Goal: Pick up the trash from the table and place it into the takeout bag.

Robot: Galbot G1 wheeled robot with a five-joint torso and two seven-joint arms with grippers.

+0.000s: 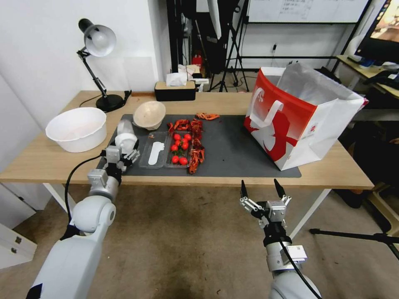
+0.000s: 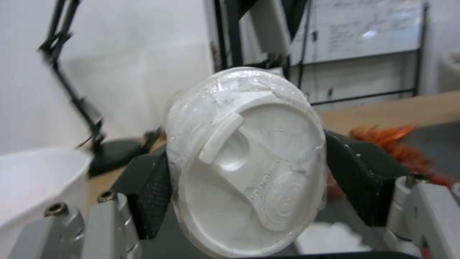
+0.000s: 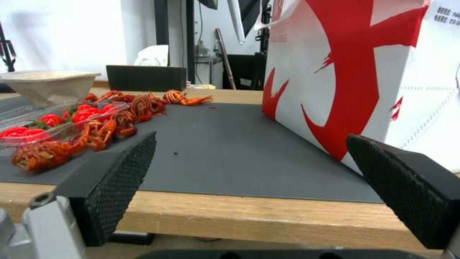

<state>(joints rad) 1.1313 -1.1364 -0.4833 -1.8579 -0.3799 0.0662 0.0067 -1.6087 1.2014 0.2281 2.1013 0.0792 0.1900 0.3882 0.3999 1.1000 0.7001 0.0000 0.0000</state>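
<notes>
Nearest the robot, the right hand (image 1: 262, 189) hangs in front of the surface's (image 1: 341, 170) front edge, above the level of its top, with its two black fingers spread wide and nothing between them. It is well apart from any trash.

At the near left corner of the dark grey mat (image 1: 232, 145), the left hand (image 1: 124, 154) is closed on the clear white-lidded cup (image 1: 126, 138). In the left wrist view the cup's white lid (image 2: 249, 158) faces the camera, tilted, with a black pad (image 2: 153, 194) pressed against each side of the cup.

To the right of that cup, toward the middle of the mat, lies the clear tray (image 1: 168, 149) of cherry tomatoes, with red crayfish shells (image 1: 195, 141) strewn along its far and right sides. Behind the cup sits the beige bowl (image 1: 149, 114), upright.

Off the mat to the left stands the larger white plastic bowl (image 1: 77, 128). The takeout bag (image 1: 299, 112) stands open on the right end of the mat, well apart from the held cup.
</notes>
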